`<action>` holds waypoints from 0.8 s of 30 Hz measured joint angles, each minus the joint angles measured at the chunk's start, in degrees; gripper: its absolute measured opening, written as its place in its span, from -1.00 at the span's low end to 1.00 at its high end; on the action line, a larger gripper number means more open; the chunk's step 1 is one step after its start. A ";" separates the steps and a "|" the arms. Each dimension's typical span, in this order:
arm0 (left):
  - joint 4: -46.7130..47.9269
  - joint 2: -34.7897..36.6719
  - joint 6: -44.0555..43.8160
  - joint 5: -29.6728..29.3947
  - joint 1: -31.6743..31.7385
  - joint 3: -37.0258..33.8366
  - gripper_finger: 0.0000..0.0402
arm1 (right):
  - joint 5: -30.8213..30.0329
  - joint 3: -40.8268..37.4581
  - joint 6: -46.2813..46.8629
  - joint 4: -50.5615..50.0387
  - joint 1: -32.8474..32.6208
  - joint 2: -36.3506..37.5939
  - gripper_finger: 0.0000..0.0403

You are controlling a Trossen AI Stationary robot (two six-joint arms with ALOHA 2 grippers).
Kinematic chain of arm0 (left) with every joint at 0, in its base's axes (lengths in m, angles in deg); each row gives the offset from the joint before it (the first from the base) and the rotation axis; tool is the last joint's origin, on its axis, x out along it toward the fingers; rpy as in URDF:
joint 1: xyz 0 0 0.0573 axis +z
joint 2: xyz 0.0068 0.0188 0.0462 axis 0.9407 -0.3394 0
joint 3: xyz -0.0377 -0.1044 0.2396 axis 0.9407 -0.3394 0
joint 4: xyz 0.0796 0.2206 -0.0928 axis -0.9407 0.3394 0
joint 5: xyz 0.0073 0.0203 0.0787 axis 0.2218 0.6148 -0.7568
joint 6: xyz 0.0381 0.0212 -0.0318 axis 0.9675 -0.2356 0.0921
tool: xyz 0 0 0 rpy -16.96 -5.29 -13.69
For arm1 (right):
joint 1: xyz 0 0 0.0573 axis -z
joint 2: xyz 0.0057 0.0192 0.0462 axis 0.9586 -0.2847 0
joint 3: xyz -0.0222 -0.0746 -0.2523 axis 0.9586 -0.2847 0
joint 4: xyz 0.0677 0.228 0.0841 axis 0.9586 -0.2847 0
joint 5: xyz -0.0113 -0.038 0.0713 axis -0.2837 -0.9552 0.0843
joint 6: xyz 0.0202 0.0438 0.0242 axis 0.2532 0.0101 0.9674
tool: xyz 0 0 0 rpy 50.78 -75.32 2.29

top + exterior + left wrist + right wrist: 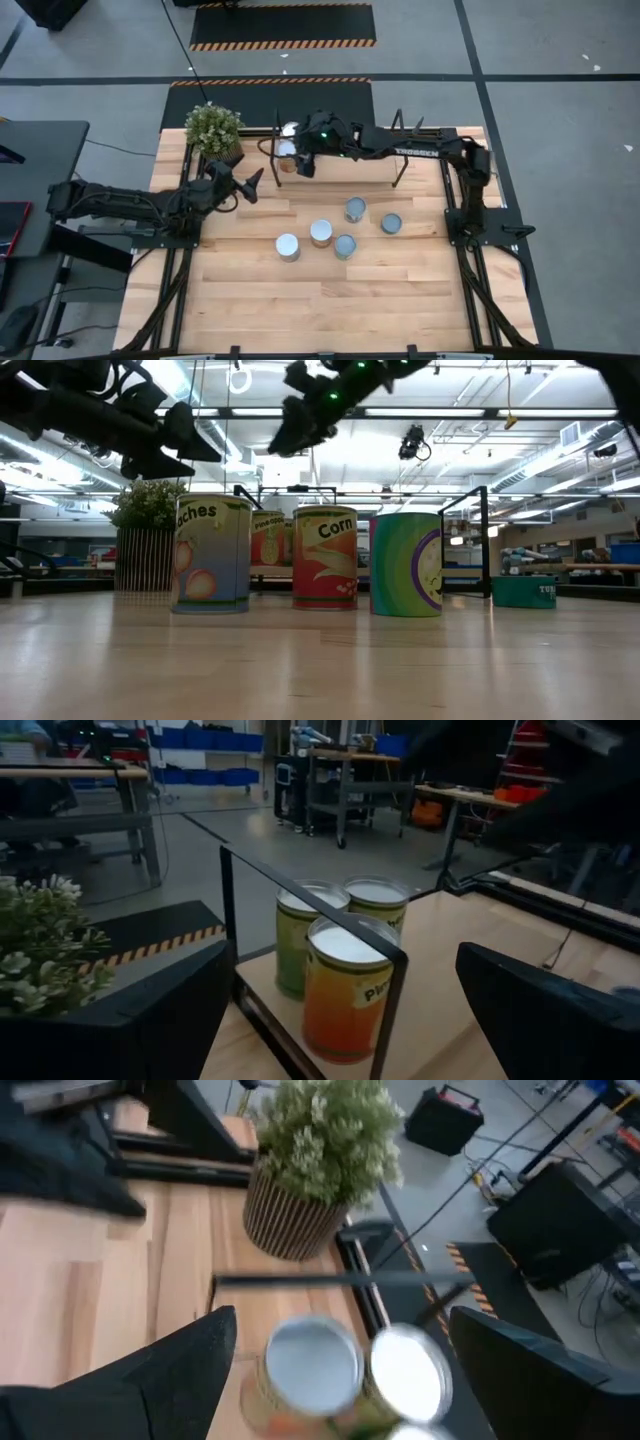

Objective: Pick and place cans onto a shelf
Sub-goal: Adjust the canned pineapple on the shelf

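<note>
Five cans [322, 232] wait on the table [400, 290]; others stand grouped at the shelf's [350, 160] plant-side end, leaving room. The right gripper [298, 160] hovers there, fingers apart, empty; the left gripper [240, 185] waits nearby, spread.

My overhead camera looks straight down on the whole worktop [330, 290], taking in both my arms. My low camera sits at worktop height, close to the loose cans [324, 557], facing level toward the shelf [486, 540] and the room behind it. My left wrist camera looks past a black shelf frame [310, 905], very near the shelved cans [345, 985]. My right wrist camera looks down on those same cans [312, 1365], with the plant [320, 1145] beyond. All four views share the shelf end nearest the plant.
</note>
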 joint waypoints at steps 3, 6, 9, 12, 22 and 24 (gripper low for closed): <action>0.32 0.02 0.64 0.02 0.31 0.00 0.93 | 1.97 6.98 -0.43 -4.63 1.11 -4.79 0.85; 0.74 0.04 1.76 0.05 0.29 0.00 0.93 | 4.46 12.54 -1.12 -9.50 2.10 -9.65 0.85; 1.44 0.07 2.05 1.06 0.29 0.00 0.93 | 4.92 16.71 -4.17 -14.58 2.67 -13.58 0.85; 1.39 0.07 2.25 2.10 0.27 0.00 0.93 | 9.03 19.06 -7.39 -15.56 3.20 -14.92 0.85; 1.07 0.55 3.28 2.16 0.34 0.00 0.93 | 17.58 19.41 -8.26 -15.96 5.39 -15.47 0.71; 1.07 0.55 3.28 2.16 0.34 0.00 0.93 | 17.67 18.63 -8.02 -15.66 5.27 -15.47 0.63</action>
